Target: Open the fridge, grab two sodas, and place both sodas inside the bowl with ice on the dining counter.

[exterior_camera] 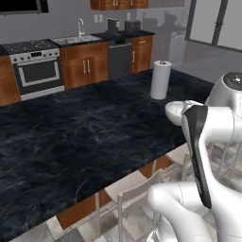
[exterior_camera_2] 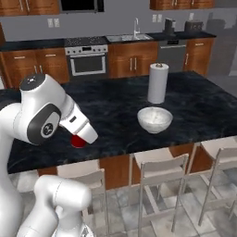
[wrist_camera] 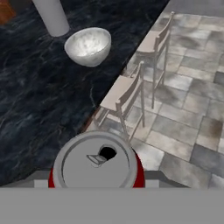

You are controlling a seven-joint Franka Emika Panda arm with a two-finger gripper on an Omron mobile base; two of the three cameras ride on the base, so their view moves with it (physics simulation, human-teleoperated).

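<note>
My gripper (wrist_camera: 96,177) is shut on a red soda (wrist_camera: 97,164); in the hand view its silver top with the pull tab sits close at the bottom. From the right base view the red soda (exterior_camera_2: 77,141) shows under my wrist, over the near edge of the black dining counter (exterior_camera_2: 203,106). The white bowl (exterior_camera_2: 154,119) stands on the counter to the right of the can, with pale ice inside. In the hand view, the bowl (wrist_camera: 87,46) lies ahead, at upper left. In the left base view my arm partly hides the bowl (exterior_camera: 175,111). The fridge is out of view.
A white paper towel roll (exterior_camera_2: 158,83) stands upright just behind the bowl. Pale chairs (exterior_camera_2: 159,169) line the counter's near side over a tiled floor. An oven (exterior_camera: 38,73), a sink and wooden cabinets run along the back wall.
</note>
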